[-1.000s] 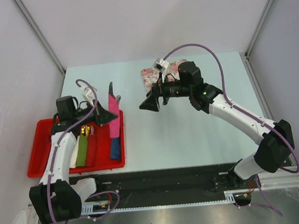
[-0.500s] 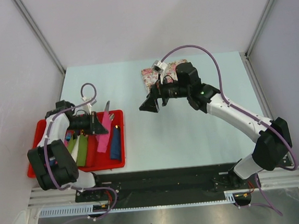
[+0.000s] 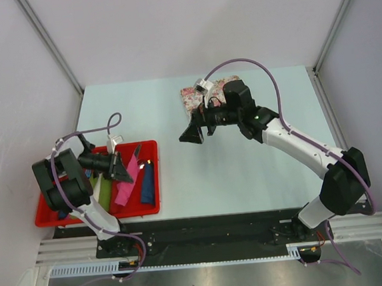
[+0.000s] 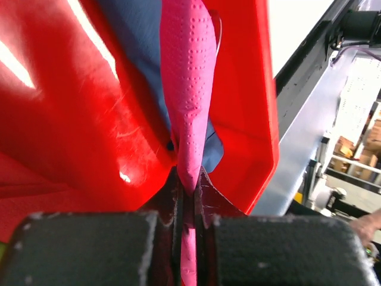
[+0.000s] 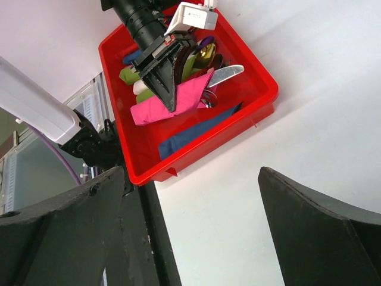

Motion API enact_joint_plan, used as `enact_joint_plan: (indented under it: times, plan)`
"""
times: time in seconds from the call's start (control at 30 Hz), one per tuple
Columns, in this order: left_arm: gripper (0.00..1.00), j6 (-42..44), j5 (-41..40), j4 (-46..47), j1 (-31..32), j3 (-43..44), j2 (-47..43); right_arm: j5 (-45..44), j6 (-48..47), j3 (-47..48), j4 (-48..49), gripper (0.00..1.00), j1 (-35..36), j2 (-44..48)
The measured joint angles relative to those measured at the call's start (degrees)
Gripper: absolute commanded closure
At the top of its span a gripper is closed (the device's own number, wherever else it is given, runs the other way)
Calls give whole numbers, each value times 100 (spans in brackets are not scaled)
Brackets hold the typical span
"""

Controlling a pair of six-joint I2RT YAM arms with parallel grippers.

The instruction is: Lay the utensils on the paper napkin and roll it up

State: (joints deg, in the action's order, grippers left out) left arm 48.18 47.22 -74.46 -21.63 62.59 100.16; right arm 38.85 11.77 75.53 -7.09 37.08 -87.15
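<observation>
left pincer (image 4: 187,179) is clamped around the middle of the rolled pink paper napkin (image 4: 187,89) so it cannot unwind. the roll lies in the red tray (image 3: 147,144) at the left, knife (image 5: 226,75) tip protruding. right pincer (image 3: 191,133) hangs fully open above the tabletop (image 3: 247,171), apparently standing clear.

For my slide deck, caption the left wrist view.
Left gripper shut on the pink paper napkin above the red tray, a blue roll beneath.
</observation>
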Motion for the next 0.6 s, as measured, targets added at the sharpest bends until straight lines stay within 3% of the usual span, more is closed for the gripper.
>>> enact_joint_plan:
  times: [0.2, 0.6]
  plan:
    - [100, -356, -352, 76, 0, -2, 317, 2, -7, 4, -146, 0, -52, -66]
    - [99, -1829, -811, 1445, 302, -472, 310, 83, -109, 308, -413, 0, -181, -273]
